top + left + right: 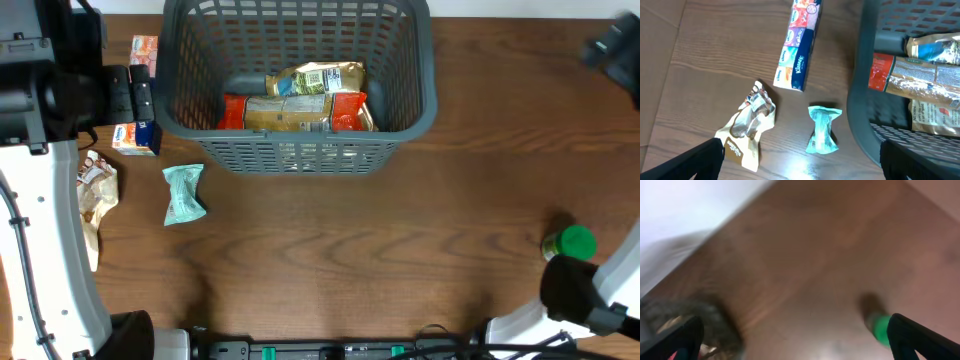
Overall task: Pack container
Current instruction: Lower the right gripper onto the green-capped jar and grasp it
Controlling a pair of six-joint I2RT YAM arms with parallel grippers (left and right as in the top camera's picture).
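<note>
Several gold-and-red packets (300, 112) lie on the container (300, 155) floor.

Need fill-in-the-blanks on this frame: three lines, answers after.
1. The teal packet lies ___ (inside/outside) the container.
2. The tissue pack beside the container carries the brand name ___.
3. The bottle has a ___ cap.
Missing words: outside; Kleenex; green.

My right wrist view is all smear; the green cap (881, 328) at lower right has no clear outline. Overhead, my left arm (60, 95) hides the middle of the tissue pack (143, 50) at upper left. In my left wrist view the right edge crops the basket (862, 100).
</note>
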